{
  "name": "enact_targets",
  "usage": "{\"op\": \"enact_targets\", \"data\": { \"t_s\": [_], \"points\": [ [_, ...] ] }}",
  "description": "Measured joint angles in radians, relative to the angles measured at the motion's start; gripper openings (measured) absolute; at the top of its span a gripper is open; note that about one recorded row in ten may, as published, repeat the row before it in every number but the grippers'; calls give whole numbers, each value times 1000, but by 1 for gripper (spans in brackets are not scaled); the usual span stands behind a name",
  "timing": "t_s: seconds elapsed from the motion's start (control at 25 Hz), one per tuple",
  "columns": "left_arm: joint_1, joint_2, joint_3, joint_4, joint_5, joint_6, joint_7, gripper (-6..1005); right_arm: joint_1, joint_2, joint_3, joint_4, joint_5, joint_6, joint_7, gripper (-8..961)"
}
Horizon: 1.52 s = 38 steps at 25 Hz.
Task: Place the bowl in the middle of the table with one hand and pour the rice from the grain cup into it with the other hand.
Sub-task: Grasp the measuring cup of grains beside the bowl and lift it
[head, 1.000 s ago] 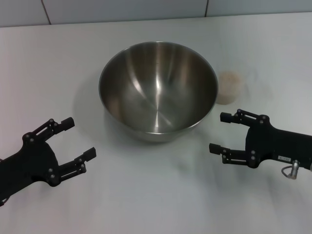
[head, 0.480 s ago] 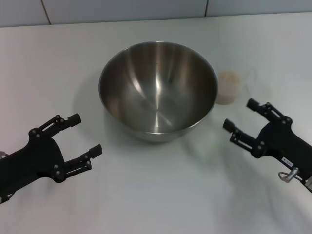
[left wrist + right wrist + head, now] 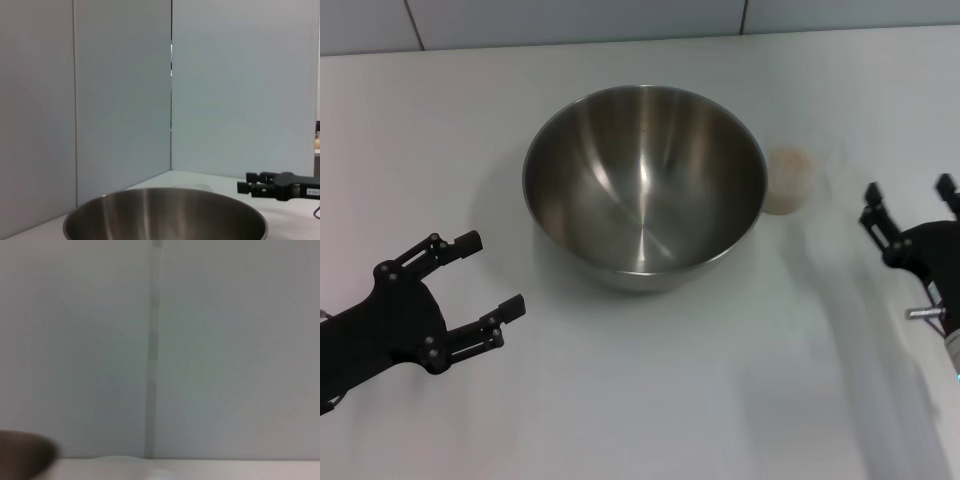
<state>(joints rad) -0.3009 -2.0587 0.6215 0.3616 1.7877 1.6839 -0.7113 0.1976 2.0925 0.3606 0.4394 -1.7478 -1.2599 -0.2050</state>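
Both black two-fingered grippers hang with fingers spread and grasp nothing: the right gripper (image 3: 910,208) near the table's right edge, the left gripper (image 3: 490,278) at the near left. To the left of the right one stands the small clear plastic grain cup (image 3: 791,179) holding off-white rice (image 3: 790,160), close beside the large shiny stainless-steel bowl (image 3: 645,185) on the plain white table (image 3: 650,390).

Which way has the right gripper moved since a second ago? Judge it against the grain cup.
Yes. The right gripper, open, swung outward to the robot's right, from in front of the grain cup to its right side.
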Motion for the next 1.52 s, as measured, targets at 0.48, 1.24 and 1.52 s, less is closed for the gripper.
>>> {"op": "enact_targets", "data": {
  "t_s": [0.48, 1.24, 1.52],
  "points": [
    [7, 0, -7, 2, -5, 14, 0, 860, 55, -2, -63, 25, 81, 47, -70, 831],
    [8, -3, -17, 0, -8, 34, 1, 859, 144, -1, -63, -71, 87, 128, 23, 831],
    [8, -3, -19, 0, -20, 42, 2, 860, 178, 0, -59, -90, 88, 155, 33, 831]
  ]
}}
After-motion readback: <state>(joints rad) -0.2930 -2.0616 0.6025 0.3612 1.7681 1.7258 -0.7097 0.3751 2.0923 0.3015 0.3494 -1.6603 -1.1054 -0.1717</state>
